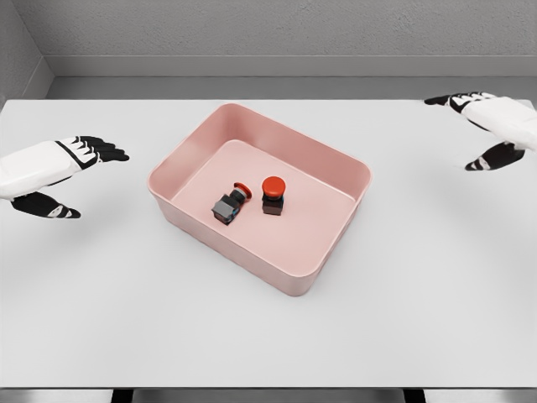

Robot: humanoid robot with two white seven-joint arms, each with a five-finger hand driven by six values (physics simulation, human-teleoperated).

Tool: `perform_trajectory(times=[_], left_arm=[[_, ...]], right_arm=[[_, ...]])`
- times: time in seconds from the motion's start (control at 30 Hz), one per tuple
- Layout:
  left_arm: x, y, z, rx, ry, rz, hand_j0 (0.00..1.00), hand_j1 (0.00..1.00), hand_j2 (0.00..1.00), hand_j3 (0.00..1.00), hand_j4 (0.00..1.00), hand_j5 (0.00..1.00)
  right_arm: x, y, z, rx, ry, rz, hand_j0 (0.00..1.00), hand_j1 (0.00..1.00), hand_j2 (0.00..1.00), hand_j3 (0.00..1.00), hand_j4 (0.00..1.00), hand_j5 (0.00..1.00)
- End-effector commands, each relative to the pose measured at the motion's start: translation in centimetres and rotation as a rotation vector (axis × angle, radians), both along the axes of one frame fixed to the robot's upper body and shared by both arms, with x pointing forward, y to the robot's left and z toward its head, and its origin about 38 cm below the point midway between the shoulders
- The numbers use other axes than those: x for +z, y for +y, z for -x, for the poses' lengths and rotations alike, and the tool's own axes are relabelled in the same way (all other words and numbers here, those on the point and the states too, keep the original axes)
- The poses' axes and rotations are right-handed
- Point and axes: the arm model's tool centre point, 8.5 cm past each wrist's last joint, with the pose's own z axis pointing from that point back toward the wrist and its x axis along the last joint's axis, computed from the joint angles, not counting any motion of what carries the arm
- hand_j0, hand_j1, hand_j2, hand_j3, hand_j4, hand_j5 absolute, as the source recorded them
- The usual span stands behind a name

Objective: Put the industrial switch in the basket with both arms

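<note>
Basket (340, 164): pink, at table centre, rotated so each arm could reach over a rim.
Switches: one lies tipped (231, 204), one stands upright (272, 194), just beside each other on the basket floor; placement looks complete.
Left hand (52, 172): at 9 o'clock, fingers released, empty.
Right hand (492, 126): at 2 o'clock, fingers spread, holding nothing.
</note>
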Motion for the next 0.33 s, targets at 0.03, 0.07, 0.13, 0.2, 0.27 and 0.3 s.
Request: perform_trajectory(times=[0.03, 0.07, 0.13, 0.2, 0.27, 0.3], left_arm=[[0.08, 0.05, 0.00, 0.002, 0.001, 0.004, 1.00, 1.00, 1.00, 1.00, 1.00, 1.00], [0.07, 0.05, 0.00, 0.002, 0.001, 0.002, 1.00, 1.00, 1.00, 1.00, 1.00, 1.00], [0.07, 0.05, 0.00, 0.002, 0.001, 0.002, 1.00, 1.00, 1.00, 1.00, 1.00, 1.00], [0.07, 0.05, 0.00, 0.002, 0.001, 0.002, 1.00, 1.00, 1.00, 1.00, 1.00, 1.00], [0.07, 0.05, 0.00, 0.002, 0.001, 0.002, 1.00, 1.00, 1.00, 1.00, 1.00, 1.00], [0.06, 0.05, 0.00, 0.002, 0.000, 0.001, 1.00, 1.00, 1.00, 1.00, 1.00, 1.00]], right_arm=[[0.86, -0.99, 0.08, 0.012, -0.035, -0.004, 1.00, 1.00, 1.00, 1.00, 1.00, 1.00], [0.68, -0.94, 0.17, 0.019, -0.033, -0.002, 1.00, 1.00, 1.00, 1.00, 1.00, 1.00], [0.43, -0.57, 0.25, 0.033, -0.030, -0.003, 1.00, 1.00, 1.00, 1.00, 1.00, 1.00], [0.42, -0.48, 0.27, 0.039, -0.032, -0.003, 1.00, 1.00, 1.00, 1.00, 1.00, 1.00], [0.40, -0.39, 0.28, 0.045, -0.034, -0.003, 1.00, 1.00, 1.00, 1.00, 1.00, 1.00], [0.38, -0.43, 0.27, 0.045, -0.032, -0.005, 1.00, 1.00, 1.00, 1.00, 1.00, 1.00]])
